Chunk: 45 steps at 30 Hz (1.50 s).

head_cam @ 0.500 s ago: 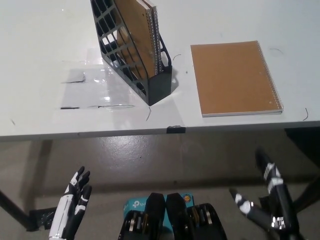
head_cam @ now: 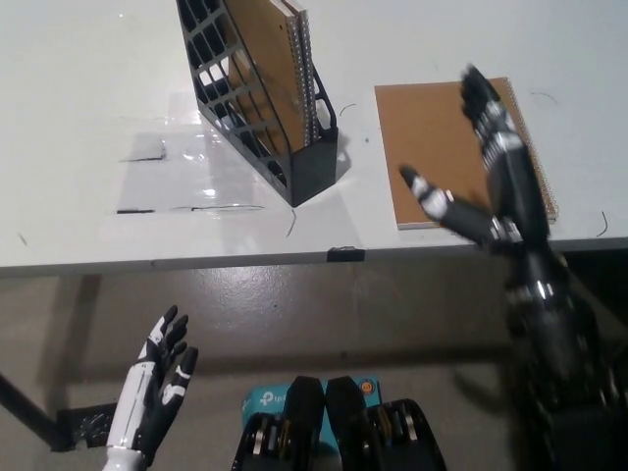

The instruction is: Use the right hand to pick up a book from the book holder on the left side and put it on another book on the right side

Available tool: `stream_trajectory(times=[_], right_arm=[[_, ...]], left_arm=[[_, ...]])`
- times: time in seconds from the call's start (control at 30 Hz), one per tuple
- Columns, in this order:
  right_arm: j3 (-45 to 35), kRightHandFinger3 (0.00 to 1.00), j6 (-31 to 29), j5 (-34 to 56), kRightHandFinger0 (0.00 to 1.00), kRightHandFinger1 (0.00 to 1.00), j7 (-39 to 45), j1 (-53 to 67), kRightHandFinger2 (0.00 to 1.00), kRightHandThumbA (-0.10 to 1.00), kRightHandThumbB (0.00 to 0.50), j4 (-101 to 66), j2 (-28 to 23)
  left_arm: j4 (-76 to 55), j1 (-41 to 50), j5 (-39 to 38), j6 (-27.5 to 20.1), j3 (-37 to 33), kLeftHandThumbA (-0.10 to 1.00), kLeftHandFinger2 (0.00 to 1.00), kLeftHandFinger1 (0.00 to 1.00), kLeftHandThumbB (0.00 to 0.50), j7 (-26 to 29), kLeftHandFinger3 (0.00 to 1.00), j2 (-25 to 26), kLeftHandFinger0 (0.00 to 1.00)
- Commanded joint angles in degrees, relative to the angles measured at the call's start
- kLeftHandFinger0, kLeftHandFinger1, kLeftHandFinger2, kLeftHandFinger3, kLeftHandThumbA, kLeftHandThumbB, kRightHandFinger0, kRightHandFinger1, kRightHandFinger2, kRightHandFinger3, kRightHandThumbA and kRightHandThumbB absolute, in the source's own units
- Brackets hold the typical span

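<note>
Two hands empty, right hand point(head_cam: 491, 196) fingers wide over flat book point(head_cam: 432, 147), left hand point(head_cam: 157, 388) spread low, holder point(head_cam: 260, 108) untouched on table point(head_cam: 78, 98)

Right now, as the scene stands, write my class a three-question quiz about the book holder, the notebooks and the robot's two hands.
1. True or false: the black right hand grips a notebook.
2. Where does the brown spiral-bound notebook that must be moved stand?
A) in the black lattice book holder
B) on the floor
3. Fill in: the white left hand rests below the edge of the white ____.

Key: 1 false, it is open above the flat brown notebook; 2 A; 3 table.
</note>
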Motion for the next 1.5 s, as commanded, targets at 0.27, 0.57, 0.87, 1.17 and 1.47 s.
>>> stream_trajectory(times=[0.27,0.57,0.87,1.17,1.47], right_arm=[[-2.33,1.0,0.72,1.4,1.0,1.0,-2.98,-23.63,1.0,0.82,0.295,29.37,2.13],[-2.71,1.0,1.61,2.85,1.0,1.0,-1.5,-30.15,1.0,0.85,0.292,35.68,3.57],[-1.98,1.0,2.34,2.78,1.0,1.0,-1.15,-31.6,1.0,0.88,0.327,36.12,5.09],[-0.53,1.0,2.9,2.35,1.0,1.0,0.24,-33.22,1.0,0.89,0.339,39.1,5.36],[0.49,1.0,1.2,1.86,1.0,1.0,0.17,-35.9,1.0,0.92,0.34,45.17,4.93]], left_arm=[[-0.1,0.66,3.07,-2.44,-1.12,0.82,1.0,1.0,0.154,0.58,1.0,0.99,1.0],[-0.8,-0.35,3.93,-0.15,-1.95,0.81,1.0,1.0,0.155,-0.33,1.0,1.65,1.0],[-0.07,-0.74,3.36,0.22,-2.74,0.77,1.0,1.0,0.185,-1.04,1.0,2.33,1.0],[1.37,-0.95,3.29,-2.12,-3.67,0.76,1.0,1.0,0.186,-0.79,1.0,2.67,1.0],[1.02,-1.01,4.45,-2.17,-4.29,0.8,1.0,1.0,0.196,-0.52,1.0,3.12,1.0]])
